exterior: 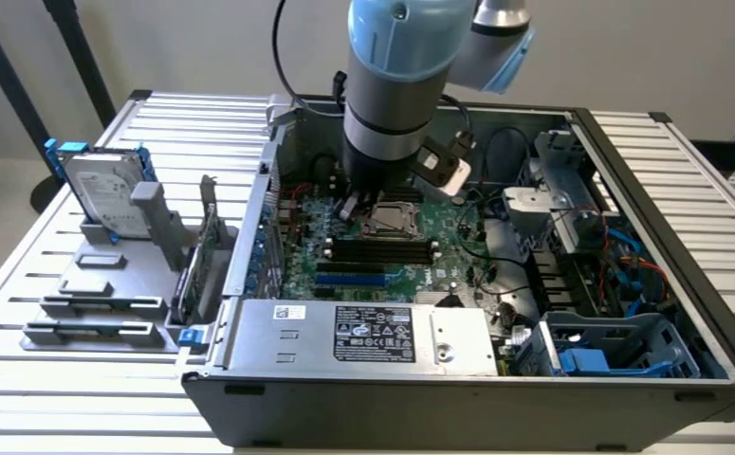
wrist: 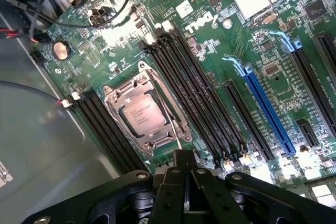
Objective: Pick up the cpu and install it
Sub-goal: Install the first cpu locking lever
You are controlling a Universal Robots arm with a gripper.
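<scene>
The cpu (wrist: 143, 115), a small square chip with a dull silver top, lies flat in the metal-framed socket (wrist: 113, 98) on the green motherboard (wrist: 231, 45). In the exterior view the cpu (exterior: 384, 224) sits in the middle of the open computer case (exterior: 468, 403). My gripper (exterior: 357, 204) hangs on the arm just above the socket, toward the exterior view's left of the chip. Seen from the wrist, the gripper (wrist: 185, 157) has its black fingers pressed together with nothing between them, a short way off the socket's edge.
Long black memory slots (wrist: 194, 103) run beside the socket, and a blue slot (wrist: 268, 108) lies beyond them. A silver hard drive with blue brackets (exterior: 104, 190) stands on a grey fixture (exterior: 95, 308) outside the case. A power supply (exterior: 355, 332) and cables (exterior: 519, 284) crowd the case.
</scene>
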